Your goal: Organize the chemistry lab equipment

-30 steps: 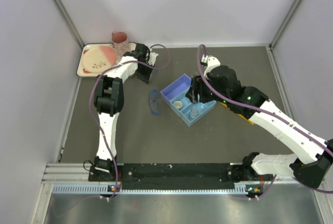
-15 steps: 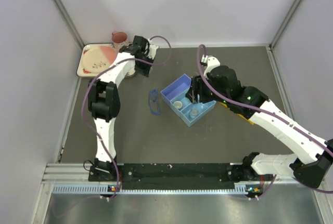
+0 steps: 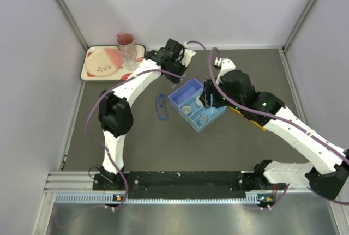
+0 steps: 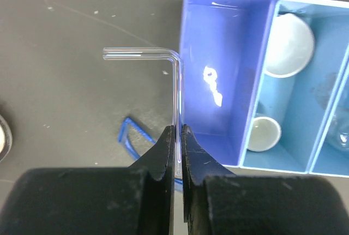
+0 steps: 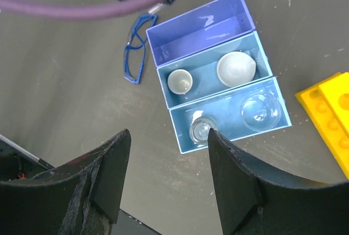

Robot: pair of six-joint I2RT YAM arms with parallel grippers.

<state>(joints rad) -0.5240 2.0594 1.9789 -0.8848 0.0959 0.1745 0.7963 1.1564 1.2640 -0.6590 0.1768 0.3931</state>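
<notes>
My left gripper (image 4: 176, 131) is shut on a thin bent glass rod (image 4: 175, 82), whose short arm points left. It hangs over the dark table beside the empty purple compartment of the blue divided tray (image 4: 229, 55). In the top view that gripper (image 3: 177, 61) sits just beyond the tray (image 3: 185, 93). The middle compartment holds two white round dishes (image 5: 180, 80) (image 5: 236, 68). The near one holds a small clear beaker (image 5: 202, 130) and a round glass piece (image 5: 260, 110). My right gripper (image 5: 168, 132) is open and empty above the tray's right side. Blue-rimmed goggles (image 3: 161, 107) lie left of the tray.
The yellow holed rack (image 5: 327, 109) lies right of the tray, mostly under my right arm in the top view. A cream patterned tray (image 3: 103, 63) with a plate, a pink mug (image 3: 126, 41) and a clear tumbler (image 3: 130, 55) occupy the far left corner.
My left arm has swung right, from beside the cream tray to the blue tray's far side, with the rod in its jaws. The right arm has barely moved.
</notes>
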